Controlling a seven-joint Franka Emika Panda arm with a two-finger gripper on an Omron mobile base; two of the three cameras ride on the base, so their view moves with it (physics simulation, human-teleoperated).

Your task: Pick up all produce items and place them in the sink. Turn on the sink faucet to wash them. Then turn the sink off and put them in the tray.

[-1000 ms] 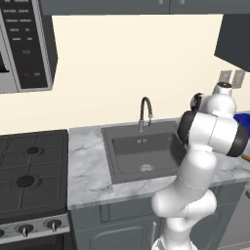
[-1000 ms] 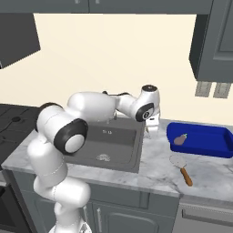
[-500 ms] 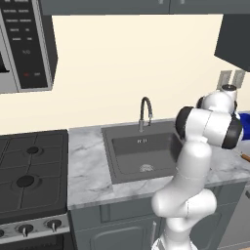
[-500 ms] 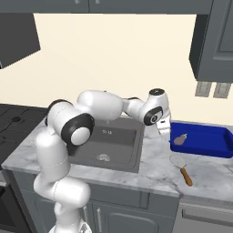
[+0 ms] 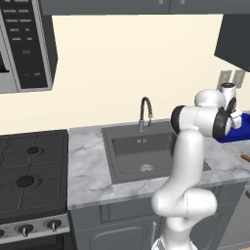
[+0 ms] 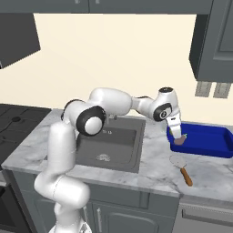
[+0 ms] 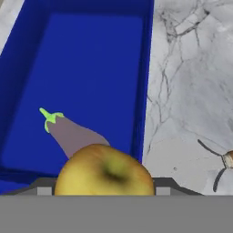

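Note:
My gripper [image 7: 103, 185] is shut on the round yellow fruit [image 7: 103, 169], which sits between the fingers at the bottom of the hand view. Below it lies the blue tray [image 7: 91, 54], and the purple eggplant [image 7: 73, 134] with its green stem rests on the tray's floor. From the right base view the gripper [image 6: 176, 133] hangs over the left end of the tray [image 6: 209, 141], just above the eggplant [image 6: 179, 141]. The dark sink [image 5: 141, 151] and its faucet [image 5: 145, 111] are to the left of the arm.
A spatula with a wooden handle [image 6: 182, 168] lies on the marble counter in front of the tray. The stove [image 5: 29, 171] stands at the far left with the microwave [image 5: 24, 44] above it. Wall outlets [image 6: 214, 89] are behind the tray.
The arm has swung right from above the sink to over the tray's left end, carrying the yellow fruit. The eggplant in the tray has not moved.

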